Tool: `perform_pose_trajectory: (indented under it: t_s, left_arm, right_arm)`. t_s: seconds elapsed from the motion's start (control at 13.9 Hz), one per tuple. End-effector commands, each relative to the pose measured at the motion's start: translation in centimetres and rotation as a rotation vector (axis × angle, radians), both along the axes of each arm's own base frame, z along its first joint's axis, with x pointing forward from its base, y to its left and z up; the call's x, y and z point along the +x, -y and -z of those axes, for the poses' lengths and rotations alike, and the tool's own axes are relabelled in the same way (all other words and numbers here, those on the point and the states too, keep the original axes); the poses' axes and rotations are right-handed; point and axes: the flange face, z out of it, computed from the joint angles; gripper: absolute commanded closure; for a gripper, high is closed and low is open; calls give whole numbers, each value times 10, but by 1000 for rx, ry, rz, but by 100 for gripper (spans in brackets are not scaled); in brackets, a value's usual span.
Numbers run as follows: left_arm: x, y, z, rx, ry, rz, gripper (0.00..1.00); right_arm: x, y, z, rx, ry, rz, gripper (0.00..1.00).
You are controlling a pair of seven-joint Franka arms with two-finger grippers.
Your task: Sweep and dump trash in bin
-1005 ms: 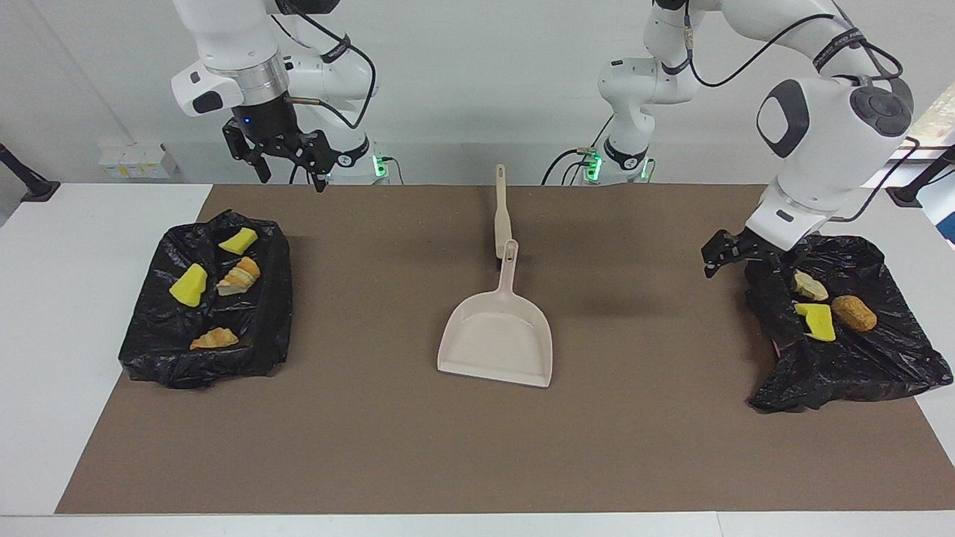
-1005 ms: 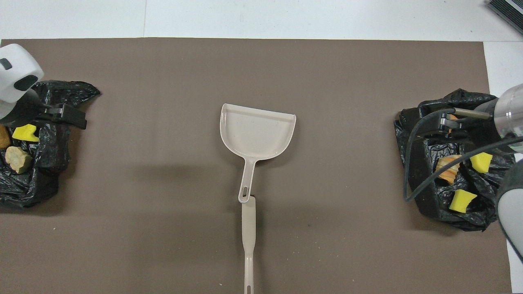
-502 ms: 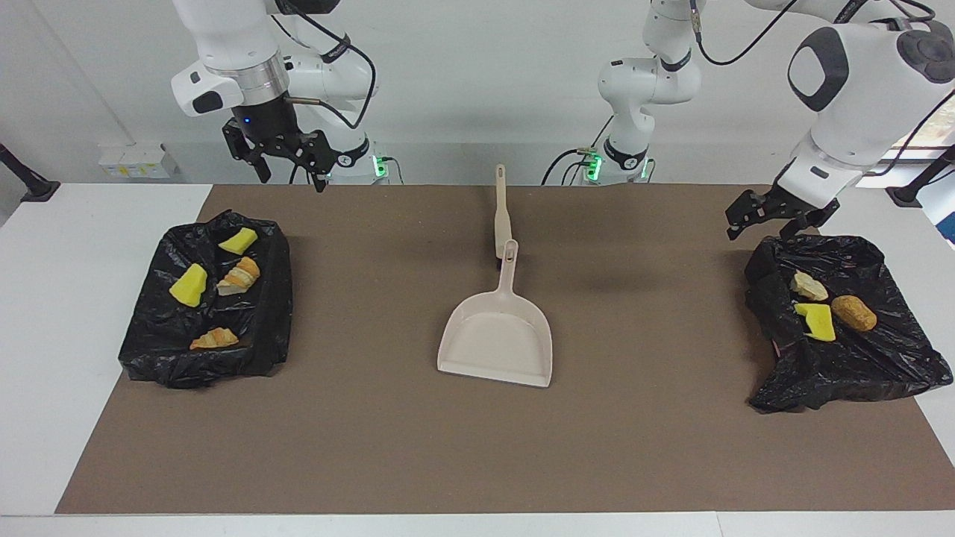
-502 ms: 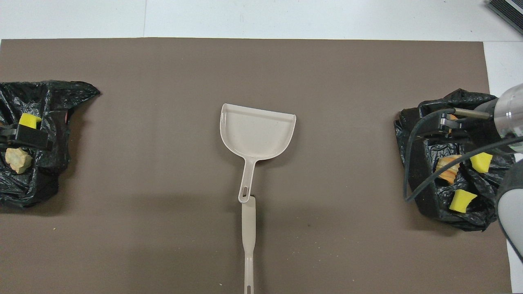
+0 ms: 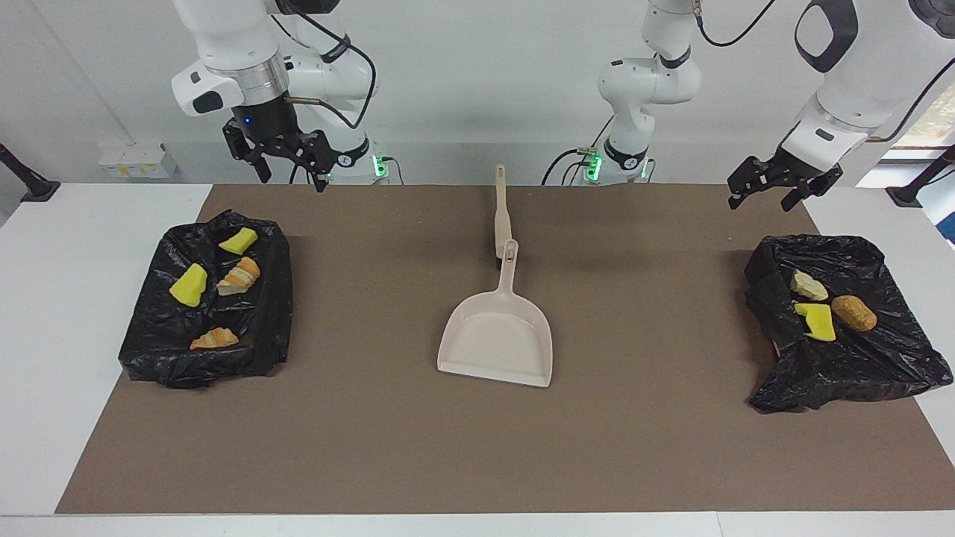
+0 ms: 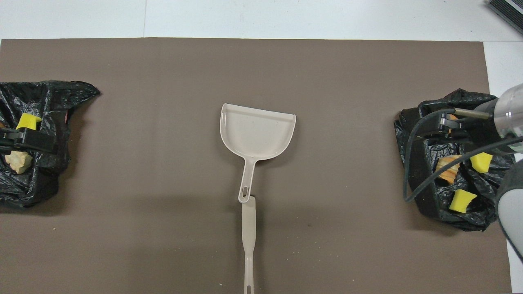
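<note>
In the overhead view the brush (image 6: 248, 245) runs off the bottom edge. The black bag (image 6: 36, 143) at the left arm's end is cut by the side edge, and the left gripper (image 6: 24, 139) covers part of its trash.

A beige dustpan (image 5: 498, 339) lies mid-mat on the brown mat (image 5: 373, 447) covering the white surface (image 5: 52, 298), its handle pointing toward the robots. A beige brush handle (image 5: 501, 212) lies just beside that handle's end, nearer the robots.
</note>
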Motion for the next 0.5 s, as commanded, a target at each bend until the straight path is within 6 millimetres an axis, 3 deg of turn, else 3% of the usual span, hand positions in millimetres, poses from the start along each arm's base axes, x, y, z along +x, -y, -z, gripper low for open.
perform_pose_trajectory:
  t_s: [0.0, 0.14, 0.43]
  left_arm:
    - [-6, 4, -6, 16, 4, 24, 0]
    - [-8, 3, -15, 17, 10, 23, 0]
    - [-11, 2, -14, 17, -11, 23, 0]
  right_arm:
    - [0, 0, -3, 11, -1, -22, 0]
    - [0, 0, -4, 11, 0, -22, 0]
    - [0, 0, -4, 13, 0, -23, 0]
